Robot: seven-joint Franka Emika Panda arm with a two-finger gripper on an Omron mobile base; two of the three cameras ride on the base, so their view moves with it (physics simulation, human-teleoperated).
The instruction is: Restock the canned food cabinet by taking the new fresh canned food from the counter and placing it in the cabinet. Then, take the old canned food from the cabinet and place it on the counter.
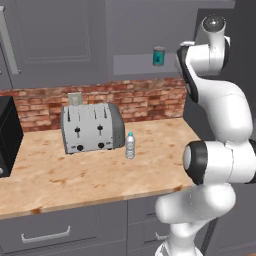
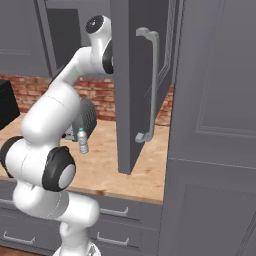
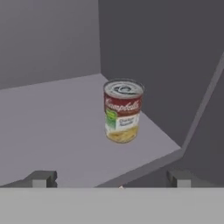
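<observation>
Grey cabinet (image 3: 52,122) shelf holds old canned food (image 3: 123,110) upright; gripper (image 3: 111,179) wide, empty.

A silver toaster (image 1: 92,128) with four slots stands at the back of the worktop, close to the brick wall (image 1: 140,97). Just behind its left part, a pale socket plate (image 1: 75,98) is on the bricks. A small water bottle (image 1: 130,146) with a blue cap stands upright just beside the front right corner of the toaster, apart from it. A black appliance (image 1: 9,135) stands at the left edge of the worktop. Under the front edge are grey drawer fronts (image 1: 50,231) with pale handles (image 1: 46,235). In the right base view, a long pale handle (image 2: 150,85) is on an open grey door.
</observation>
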